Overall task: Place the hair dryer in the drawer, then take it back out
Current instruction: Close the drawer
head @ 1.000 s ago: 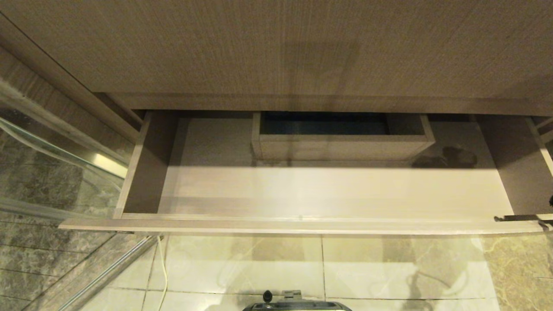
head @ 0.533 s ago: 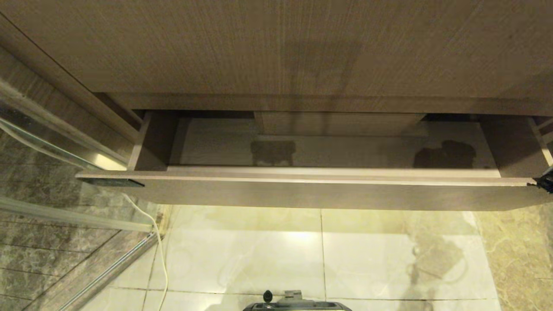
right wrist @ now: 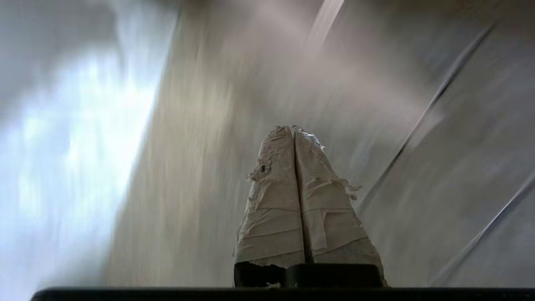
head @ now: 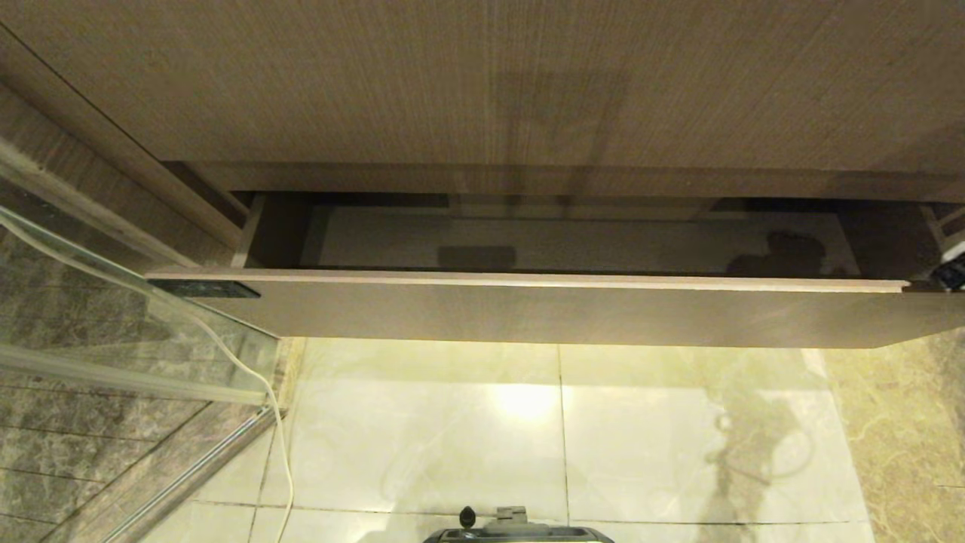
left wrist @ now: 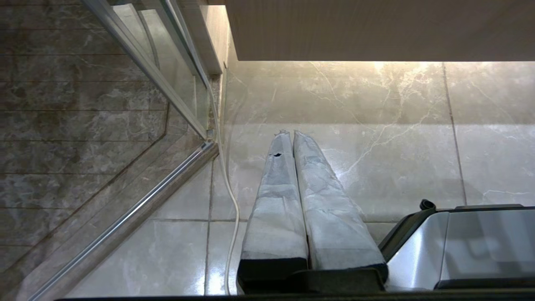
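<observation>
Most of the drawer (head: 528,309) has slid back under the cabinet within the last second, leaving only a narrow strip of its floor showing; the boxed cut-out is now nearly hidden. The hair dryer is nowhere visible, so whether it lies inside cannot be told. The right gripper (right wrist: 294,130), fingers pressed together and empty, shows at the drawer's right end; it is probably pushing. The left gripper (left wrist: 291,134), fingers together, hangs parked over the floor tiles (head: 641,437). A glass shower panel (head: 113,317) and white cable (head: 280,445) flank the left.
</observation>
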